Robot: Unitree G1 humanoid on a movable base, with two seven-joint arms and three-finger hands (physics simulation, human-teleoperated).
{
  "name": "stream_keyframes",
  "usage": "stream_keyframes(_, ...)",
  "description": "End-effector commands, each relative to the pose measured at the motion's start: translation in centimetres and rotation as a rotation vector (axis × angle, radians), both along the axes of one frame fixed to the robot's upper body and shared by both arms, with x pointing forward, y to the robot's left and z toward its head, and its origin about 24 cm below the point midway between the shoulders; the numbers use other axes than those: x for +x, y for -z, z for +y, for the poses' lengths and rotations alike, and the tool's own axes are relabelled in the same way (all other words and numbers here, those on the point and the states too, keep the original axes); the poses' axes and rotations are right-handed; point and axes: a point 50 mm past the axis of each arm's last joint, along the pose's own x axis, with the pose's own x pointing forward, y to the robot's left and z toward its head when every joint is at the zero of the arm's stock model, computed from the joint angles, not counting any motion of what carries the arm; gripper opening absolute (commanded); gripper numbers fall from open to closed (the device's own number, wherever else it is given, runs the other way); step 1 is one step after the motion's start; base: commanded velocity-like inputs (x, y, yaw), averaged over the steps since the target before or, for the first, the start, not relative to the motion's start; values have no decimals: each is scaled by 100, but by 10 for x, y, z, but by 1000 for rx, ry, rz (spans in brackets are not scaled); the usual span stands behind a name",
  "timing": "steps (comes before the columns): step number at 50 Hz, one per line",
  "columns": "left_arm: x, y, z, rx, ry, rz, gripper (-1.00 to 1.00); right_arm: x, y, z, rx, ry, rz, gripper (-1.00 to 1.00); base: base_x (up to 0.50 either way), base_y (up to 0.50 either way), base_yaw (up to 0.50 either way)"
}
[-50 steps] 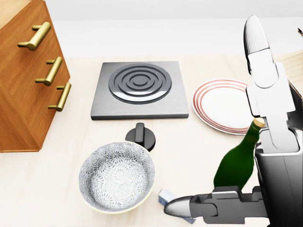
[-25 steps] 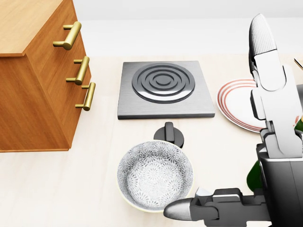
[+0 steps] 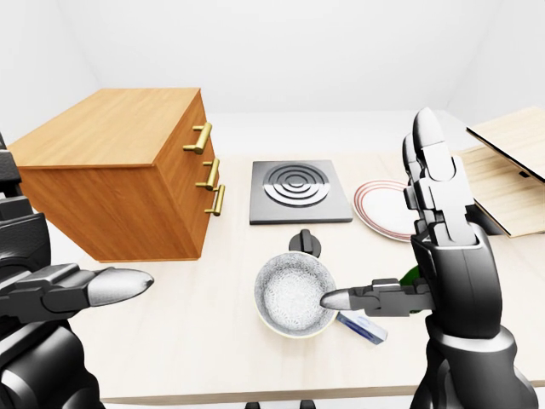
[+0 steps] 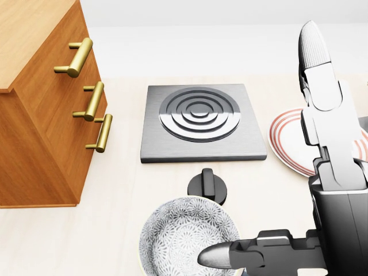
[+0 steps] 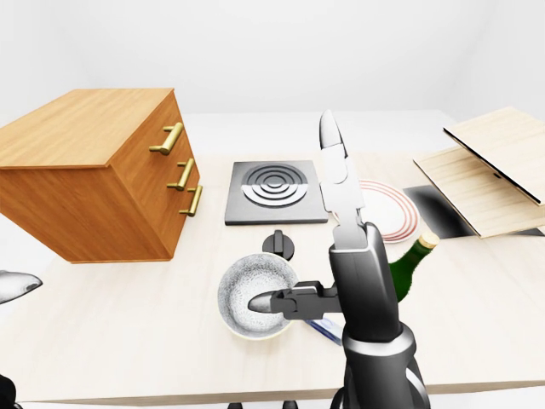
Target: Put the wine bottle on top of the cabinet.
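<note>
Here, pale table (image 3: 196, 332) bears cabinet (image 3: 119, 175), hob (image 3: 298, 189); white walls.

In the right-eye view the right hand (image 5: 336, 230) covers most of the wine bottle (image 5: 407, 266); only its neck and right shoulder show, so the grip cannot be read. In the head view the bottle is wholly hidden. There the cabinet (image 4: 34, 109) is cut off at the left edge and the bowl (image 4: 187, 238) at the bottom edge.
</note>
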Motion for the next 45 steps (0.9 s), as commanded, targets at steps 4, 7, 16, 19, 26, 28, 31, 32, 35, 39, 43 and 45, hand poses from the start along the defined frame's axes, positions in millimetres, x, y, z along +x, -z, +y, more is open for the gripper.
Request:
stream_keyframes(4,1,1,0,1,2,4,100,0,1,-2,7,6,10,100,0,0,0)
stream_keyframes(7,1,1,-1,0,4,4,100,0,2,-2,12,8,17,100,0,0,0)
stream_keyframes(16,0,1,0,1,1,7,100,-1,5,0,-1,-3,45,100,14,0,0)
stream_keyframes(19,1,1,0,1,1,8,100,0,5,-2,7,0,40,100,31,0,0)
stream_keyframes(26,2,2,0,1,3,15,100,0,2,-2,25,2,10,100,13,0,0)
stream_keyframes(28,2,3,0,2,2,16,100,0,2,-3,22,3,8,100,0,0,0)
stream_keyframes(31,2,3,0,5,1,19,100,0,1,-3,19,1,3,100,0,0,0)
stream_keyframes(32,2,3,0,5,0,18,100,0,1,-4,16,3,9,100,0,0,0)
stream_keyframes(35,1,2,0,8,2,12,100,1,4,-9,0,33,45,100,0,0,0)
stream_keyframes(39,3,4,-1,14,3,24,100,2,14,-20,-49,83,139,100,0,0,0)
stream_keyframes(43,3,4,-2,14,3,25,100,1,20,-37,-109,173,220,100,0,0,0)
stream_keyframes(45,5,6,-2,16,5,36,100,-1,22,-50,-100,244,235,100,0,0,0)
